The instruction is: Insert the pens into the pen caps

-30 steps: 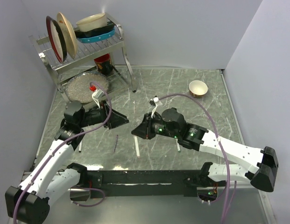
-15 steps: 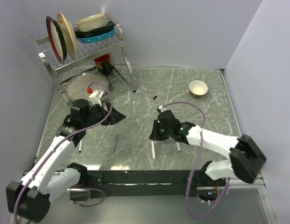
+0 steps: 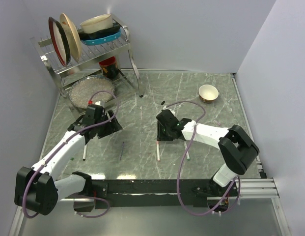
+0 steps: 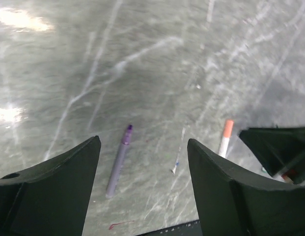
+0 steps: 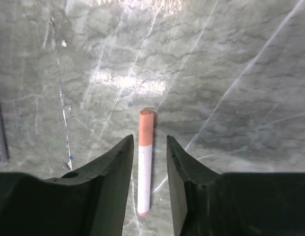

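A white pen with a red-orange cap (image 5: 146,162) lies on the table between the fingers of my right gripper (image 5: 149,138). The jaws stand narrowly apart, with a gap on each side of the pen. It also shows in the top view (image 3: 158,151), just in front of the right gripper (image 3: 164,133). My left gripper (image 4: 143,142) is open and empty above the table, and in the top view it is at the left (image 3: 109,127). A purple pen (image 4: 118,162) lies below it. Two more white pens (image 3: 188,153) (image 3: 84,152) lie near the front. A small black cap (image 3: 162,102) lies farther back.
A dish rack (image 3: 88,46) with plates and bowls stands at the back left, with a round glass dish (image 3: 88,91) beneath it. A small bowl (image 3: 208,92) sits at the back right. Walls close the table on three sides.
My right gripper moved right and swung round over the orange-capped pen, which shifted right with it. My left gripper drew back to the left and turned downward.
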You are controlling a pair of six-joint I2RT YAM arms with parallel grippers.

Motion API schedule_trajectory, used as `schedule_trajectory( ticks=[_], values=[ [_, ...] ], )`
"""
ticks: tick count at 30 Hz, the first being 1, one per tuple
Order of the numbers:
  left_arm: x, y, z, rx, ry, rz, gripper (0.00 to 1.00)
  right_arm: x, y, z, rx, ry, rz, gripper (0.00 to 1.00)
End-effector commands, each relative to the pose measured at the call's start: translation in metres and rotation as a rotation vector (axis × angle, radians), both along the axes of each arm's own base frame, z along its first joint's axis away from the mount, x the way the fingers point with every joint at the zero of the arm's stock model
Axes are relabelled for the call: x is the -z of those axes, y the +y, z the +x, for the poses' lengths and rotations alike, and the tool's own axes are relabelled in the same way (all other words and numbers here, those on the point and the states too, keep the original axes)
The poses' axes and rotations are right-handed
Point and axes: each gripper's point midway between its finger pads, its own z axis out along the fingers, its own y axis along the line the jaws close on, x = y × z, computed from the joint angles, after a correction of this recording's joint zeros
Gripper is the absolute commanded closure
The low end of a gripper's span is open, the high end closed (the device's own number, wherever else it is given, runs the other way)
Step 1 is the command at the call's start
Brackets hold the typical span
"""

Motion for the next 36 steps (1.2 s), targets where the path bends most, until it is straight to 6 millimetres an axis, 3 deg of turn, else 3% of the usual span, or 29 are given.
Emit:
schedule_trajectory(
  ticks=[1,3,6,8,14,19,21,29,36],
  values=[
    [-0.002,0.016,0.006,-0.136,0.023,0.012,0.23,-0.052,-0.007,0.02,0.011,-0.132,-0.009,0.57],
    [-0.004,0.025,0.009,-0.181,0.022,0.034,0.23,-0.062,-0.026,0.016,0.025,-0.153,-0.053,0.57],
    [-0.019,0.022,0.014,-0.132,-0.035,0.026,0.23,-0.061,-0.063,0.008,0.043,-0.147,-0.137,0.57],
    [-0.03,0.016,0.014,-0.073,-0.078,0.011,0.23,-0.049,-0.093,-0.003,0.062,-0.111,-0.221,0.56],
    [-0.042,0.004,0.004,0.08,-0.152,-0.005,0.22,-0.026,-0.127,-0.034,0.051,0.002,-0.264,0.56],
    [-0.052,-0.016,-0.005,0.159,-0.194,-0.115,0.2,-0.002,-0.132,-0.047,0.038,0.084,-0.293,0.59],
    [-0.057,-0.016,-0.003,0.152,-0.225,-0.124,0.19,0.003,-0.133,-0.047,0.047,0.098,-0.299,0.59],
    [-0.046,-0.014,-0.005,0.16,-0.197,-0.106,0.19,0.021,-0.139,-0.042,0.081,0.169,-0.306,0.59],
    [-0.056,-0.022,-0.005,0.159,-0.223,-0.173,0.2,0.033,-0.134,-0.044,0.063,0.213,-0.301,0.7]
  ],
)
